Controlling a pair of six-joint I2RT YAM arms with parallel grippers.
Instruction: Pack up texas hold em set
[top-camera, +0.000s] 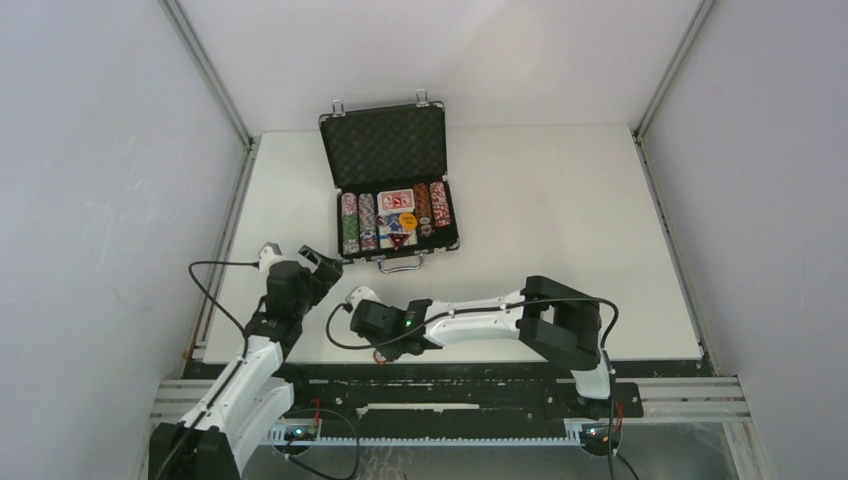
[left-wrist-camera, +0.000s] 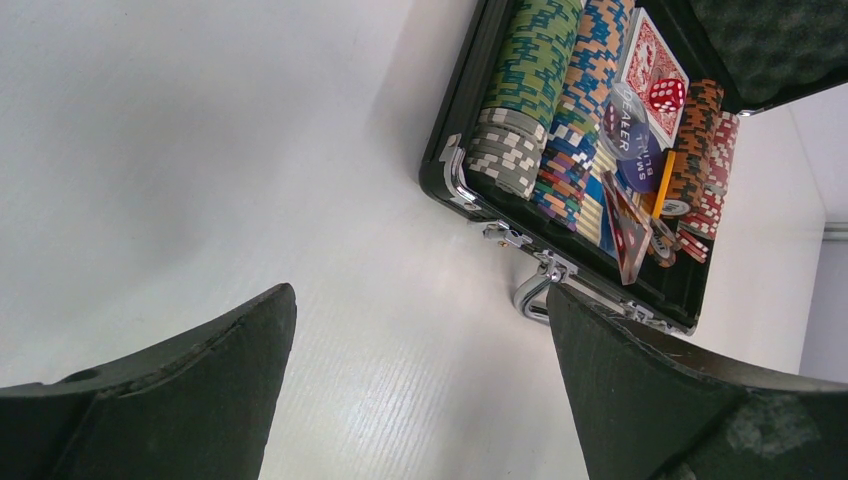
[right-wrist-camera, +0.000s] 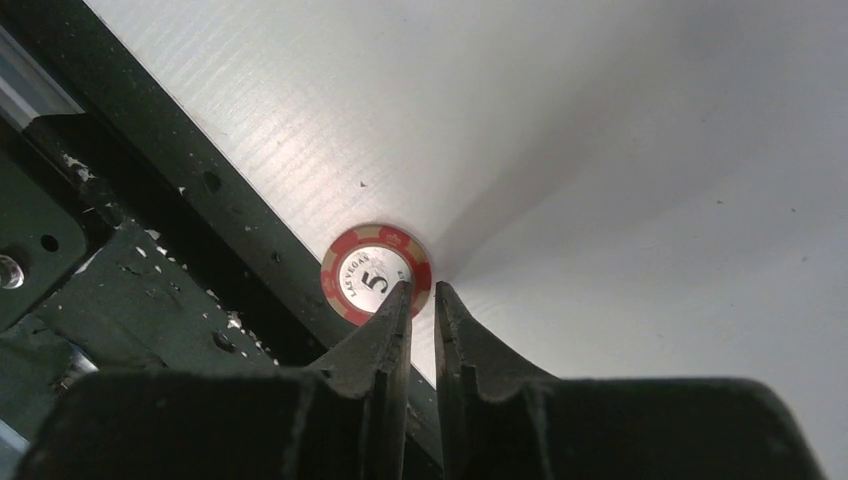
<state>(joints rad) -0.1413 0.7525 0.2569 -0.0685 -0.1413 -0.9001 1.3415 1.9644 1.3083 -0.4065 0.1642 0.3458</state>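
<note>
The black silver-edged case (top-camera: 448, 243) stands open at the table's middle back, with its lid (top-camera: 385, 145) upright. It holds rows of striped chips (left-wrist-camera: 530, 80), a red card deck (left-wrist-camera: 650, 50), a red die (left-wrist-camera: 667, 93) and dealer buttons (left-wrist-camera: 628, 125). Its metal handle (left-wrist-camera: 532, 292) faces me. My left gripper (left-wrist-camera: 420, 295) is open and empty, just left of the handle, above bare table. My right gripper (right-wrist-camera: 421, 288) is shut at the table's near edge. Its tips touch the right rim of a red "5" chip (right-wrist-camera: 365, 270) lying flat there. Nothing is between its jaws.
The black frame rail (right-wrist-camera: 150, 200) runs right along the table's near edge, beside the loose chip. White walls enclose the table (top-camera: 560, 220) on the left, back and right.
</note>
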